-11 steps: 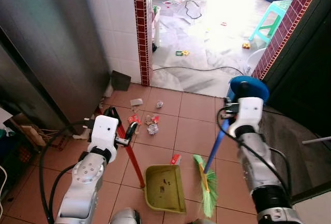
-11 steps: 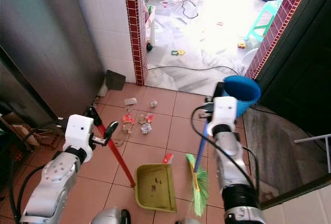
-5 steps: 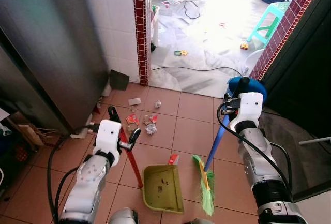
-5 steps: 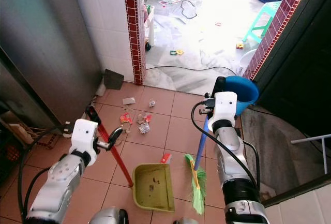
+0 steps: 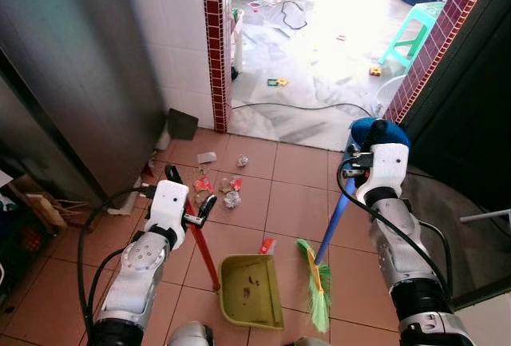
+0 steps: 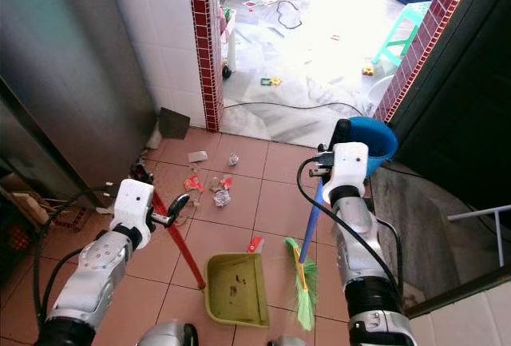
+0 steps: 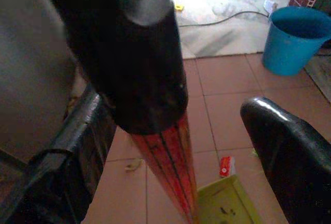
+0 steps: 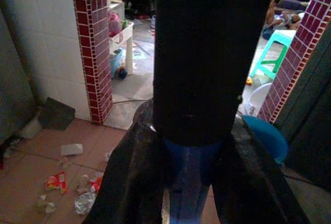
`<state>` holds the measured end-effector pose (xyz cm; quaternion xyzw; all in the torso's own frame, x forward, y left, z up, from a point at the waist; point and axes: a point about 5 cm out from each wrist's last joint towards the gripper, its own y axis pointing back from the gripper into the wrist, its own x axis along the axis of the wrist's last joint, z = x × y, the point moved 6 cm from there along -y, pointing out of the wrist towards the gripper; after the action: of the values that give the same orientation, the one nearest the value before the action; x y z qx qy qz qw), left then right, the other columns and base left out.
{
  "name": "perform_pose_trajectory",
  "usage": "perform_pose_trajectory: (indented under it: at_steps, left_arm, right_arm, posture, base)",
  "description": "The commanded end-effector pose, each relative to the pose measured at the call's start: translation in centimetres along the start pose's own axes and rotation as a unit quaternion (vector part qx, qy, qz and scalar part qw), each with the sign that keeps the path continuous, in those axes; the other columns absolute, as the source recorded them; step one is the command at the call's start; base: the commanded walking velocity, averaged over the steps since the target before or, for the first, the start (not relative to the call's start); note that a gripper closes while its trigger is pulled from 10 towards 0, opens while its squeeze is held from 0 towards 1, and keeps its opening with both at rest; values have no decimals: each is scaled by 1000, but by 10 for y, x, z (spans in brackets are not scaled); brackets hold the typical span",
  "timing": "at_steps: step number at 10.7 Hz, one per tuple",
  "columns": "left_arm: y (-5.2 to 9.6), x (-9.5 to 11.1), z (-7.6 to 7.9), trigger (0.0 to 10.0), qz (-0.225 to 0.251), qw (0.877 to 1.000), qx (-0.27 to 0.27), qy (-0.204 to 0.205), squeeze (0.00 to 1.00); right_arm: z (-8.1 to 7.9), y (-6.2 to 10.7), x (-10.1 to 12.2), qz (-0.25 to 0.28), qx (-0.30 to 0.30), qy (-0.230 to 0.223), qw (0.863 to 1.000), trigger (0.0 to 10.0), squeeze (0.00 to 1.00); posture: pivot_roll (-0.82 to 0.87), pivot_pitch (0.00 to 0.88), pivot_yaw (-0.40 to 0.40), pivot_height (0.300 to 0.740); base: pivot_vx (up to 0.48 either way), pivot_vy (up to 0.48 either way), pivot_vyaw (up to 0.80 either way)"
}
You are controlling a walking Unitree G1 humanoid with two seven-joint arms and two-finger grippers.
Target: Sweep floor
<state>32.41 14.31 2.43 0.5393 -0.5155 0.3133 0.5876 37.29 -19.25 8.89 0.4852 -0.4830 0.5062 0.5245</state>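
Note:
An olive-green dustpan (image 5: 251,290) stands on the terracotta tiles with its red handle (image 5: 201,242) rising to my left gripper (image 5: 190,194). That gripper is open, and in the left wrist view the handle (image 7: 168,157) leans on one finger with a gap to the other finger (image 7: 289,151). My right gripper (image 5: 353,172) is shut on the blue handle (image 5: 334,230) of a broom. Its green bristles (image 5: 319,294) rest beside the pan. Crumpled wrappers (image 5: 230,192) lie ahead of the pan, and a red scrap (image 5: 269,245) sits by its front lip.
A blue bucket (image 5: 375,132) stands just behind my right wrist. A steel cabinet (image 5: 72,74) and a red-tiled pillar (image 5: 217,42) close off the left. A dark door and mat (image 5: 447,202) lie to the right. A cable (image 5: 303,106), a green stool (image 5: 415,30) and toys lie beyond the doorway.
The view has shifted slightly. My left arm has edged a little down along the red handle. The broom and dustpan stay where they were.

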Motion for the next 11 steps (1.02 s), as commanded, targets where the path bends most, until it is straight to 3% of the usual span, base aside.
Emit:
perform_pose_trajectory:
  at_steps: [1, 5, 6, 7, 10, 11]
  left_arm:
    - [-3, 3, -2, 10000, 6, 1000, -5, -15, 0]
    - [-6, 5, 1, 9961, 20, 999, -12, -34, 0]
    - [-6, 7, 1, 8549, 23, 999, -12, -40, 0]
    - [-4, 8, 3, 10000, 25, 999, -14, -45, 0]
    - [9, 12, 11, 10000, 36, 998, -13, -40, 0]
    - [9, 12, 5, 10000, 37, 999, 3, -33, 0]
  right_arm:
    - [8, -1, 6, 10, -12, 12, 1000, 10000, 0]
    - [5, -2, 8, 13, -10, 9, 1000, 10000, 0]
    - [4, 0, 7, 12, -9, 9, 1000, 10000, 0]
    - [5, 0, 6, 11, -10, 9, 1000, 10000, 0]
    - [6, 0, 6, 11, -10, 9, 1000, 10000, 0]
    - [3, -1, 5, 9, -7, 8, 1000, 10000, 0]
  posture:
    - [-61, 0, -33, 740]
    - [-60, 0, -29, 740]
    - [-63, 0, -28, 740]
    - [-63, 0, -28, 740]
    - [-56, 0, -27, 740]
    - [-48, 0, -33, 740]
  base:
    - [0, 0, 0]
    - [0, 0, 0]
    - [0, 0, 0]
    - [0, 0, 0]
    - [0, 0, 0]
    - [0, 0, 0]
